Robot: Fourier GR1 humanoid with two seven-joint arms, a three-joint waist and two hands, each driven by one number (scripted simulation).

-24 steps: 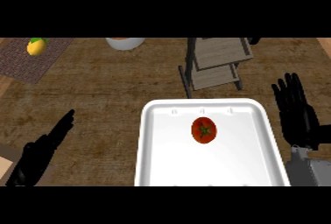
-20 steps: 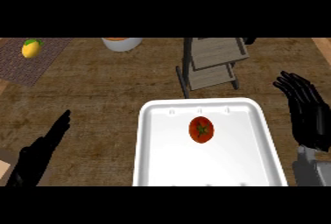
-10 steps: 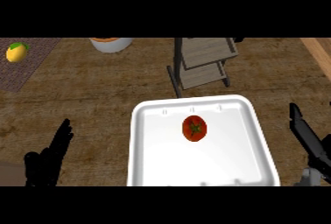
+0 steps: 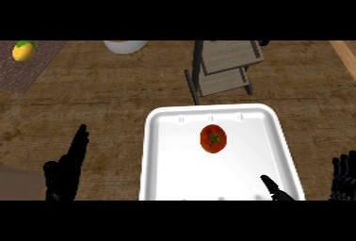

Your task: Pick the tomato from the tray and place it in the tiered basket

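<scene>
Tomato (image 4: 213,139) sits in upper middle of white tray (image 4: 156,155), untouched, lying where it did 1.2 s ago rel. to tray. What changes is the view and the right hand (image 4: 343,179): head has tipped, so tray and tiered basket (image 4: 224,68) read slightly further left vs. before, and right hand has dropped from up beside tray's right rim to bottom right corner, a thumb tip poking over tray's near right part. Fingers look straight, released, holding nothing. Left hand (image 4: 66,167) rests at lower left on desk, fingers up, open, approx. same spot.

Meaning for task: pick not yet begun. Right hand seems to be repositioning low for an approach to tomato. Basket stands just beyond tray's far edge, so carry should be short. Yellow fruit (image 4: 24,50) and bowl (image 4: 125,45) are far off, no obstacle.
</scene>
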